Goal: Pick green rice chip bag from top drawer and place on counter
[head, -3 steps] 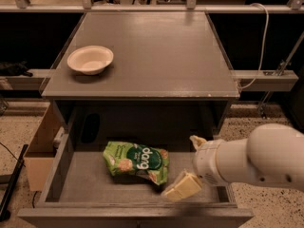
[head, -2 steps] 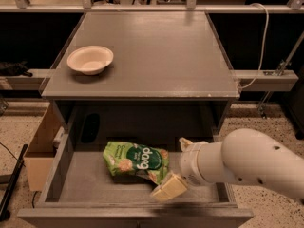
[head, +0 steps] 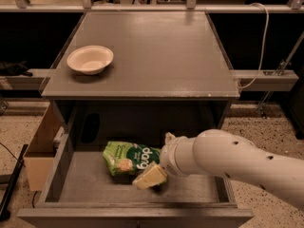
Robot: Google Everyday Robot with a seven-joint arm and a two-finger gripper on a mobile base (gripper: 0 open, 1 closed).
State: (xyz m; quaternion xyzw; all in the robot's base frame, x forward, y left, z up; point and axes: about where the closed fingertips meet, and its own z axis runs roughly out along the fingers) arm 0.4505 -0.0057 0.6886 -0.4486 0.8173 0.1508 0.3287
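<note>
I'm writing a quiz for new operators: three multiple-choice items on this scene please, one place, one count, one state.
1. How many white bowls stand on the counter? A one B two C three
2. Where does the green rice chip bag lie? A in the bowl B in the top drawer C on the floor
3. The top drawer is: A shut B pulled open C taken out
Answers: A, a single bowl at the counter's left; B, it lies on the drawer bottom, the gripper low beside it; B, its inside shows.
</note>
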